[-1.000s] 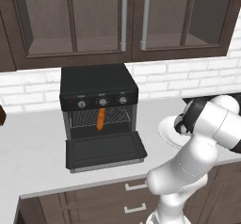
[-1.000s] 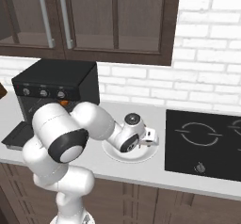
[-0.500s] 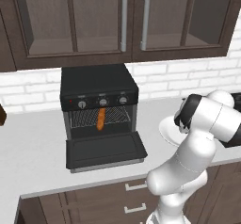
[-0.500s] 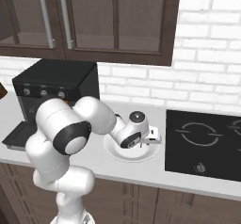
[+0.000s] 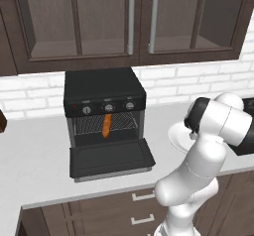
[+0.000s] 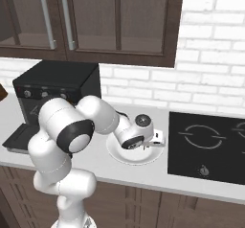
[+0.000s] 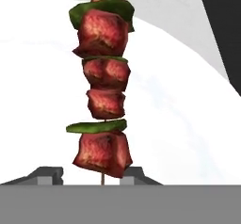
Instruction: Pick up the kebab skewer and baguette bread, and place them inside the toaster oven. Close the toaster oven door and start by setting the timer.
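The kebab skewer [image 7: 103, 84] lies on the white plate [image 7: 188, 124] dead ahead of my gripper [image 7: 89, 175], its long axis running straight away from me, its near end between my fingertips [image 7: 47, 173]. My fingers stand apart, one either side of its lowest meat chunk, not yet clamped. The baguette bread [image 5: 106, 125] already sits on the rack inside the toaster oven [image 5: 104, 106], well off to my left

White brick wall [image 5: 30, 93], dark glass-front cabinets [image 5: 99, 22], pale grey counter [image 5: 34, 155], black cooktop [image 6: 206, 145], wood drawers [image 5: 114, 215].
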Tool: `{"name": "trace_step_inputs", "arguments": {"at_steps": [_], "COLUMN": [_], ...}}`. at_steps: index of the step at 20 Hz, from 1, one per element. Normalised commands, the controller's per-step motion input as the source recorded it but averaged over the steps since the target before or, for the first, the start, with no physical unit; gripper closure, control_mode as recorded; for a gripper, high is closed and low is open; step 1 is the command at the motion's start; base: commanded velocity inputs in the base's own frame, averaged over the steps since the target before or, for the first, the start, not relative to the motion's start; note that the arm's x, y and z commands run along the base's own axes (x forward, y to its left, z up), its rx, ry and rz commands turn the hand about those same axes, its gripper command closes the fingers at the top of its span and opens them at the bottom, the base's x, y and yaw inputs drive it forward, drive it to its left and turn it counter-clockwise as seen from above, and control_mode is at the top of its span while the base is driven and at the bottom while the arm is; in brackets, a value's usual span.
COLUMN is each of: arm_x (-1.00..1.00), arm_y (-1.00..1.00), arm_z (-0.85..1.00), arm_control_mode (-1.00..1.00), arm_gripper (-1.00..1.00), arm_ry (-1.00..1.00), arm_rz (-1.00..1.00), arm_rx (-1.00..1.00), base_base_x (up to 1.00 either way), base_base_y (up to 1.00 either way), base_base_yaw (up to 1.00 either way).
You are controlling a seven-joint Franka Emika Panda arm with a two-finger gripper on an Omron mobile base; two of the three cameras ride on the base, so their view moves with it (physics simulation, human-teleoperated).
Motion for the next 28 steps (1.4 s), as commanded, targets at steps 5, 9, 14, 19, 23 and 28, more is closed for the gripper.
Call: {"name": "trace_step_inputs", "arguments": {"at_steps": [5,9,14,19,23,28], "arm_x": [0.00,0.00,-0.02,-0.04,-0.07,-0.26], "arm_y": [0.00,0.00,0.00,0.02,0.08,0.16], "arm_z": [0.00,0.00,0.19,0.87,0.91,0.71], "arm_control_mode": [-1.00,-1.00,-1.00,-1.00,-1.00,-1.00], "arm_gripper": [1.00,1.00,1.00,1.00,1.00,1.00], "arm_ry": [0.00,0.00,0.00,0.00,0.03,0.03], "arm_rz": [0.00,0.00,0.00,-0.01,-0.05,-0.09], "arm_rx": [0.00,0.00,0.00,0.00,0.00,0.00], "base_base_x": [0.00,0.00,0.00,0.00,0.00,0.00], "base_base_y": [0.00,0.00,0.00,0.00,0.00,0.00], "base_base_yaw": [0.00,0.00,0.00,0.00,0.00,0.00]}}
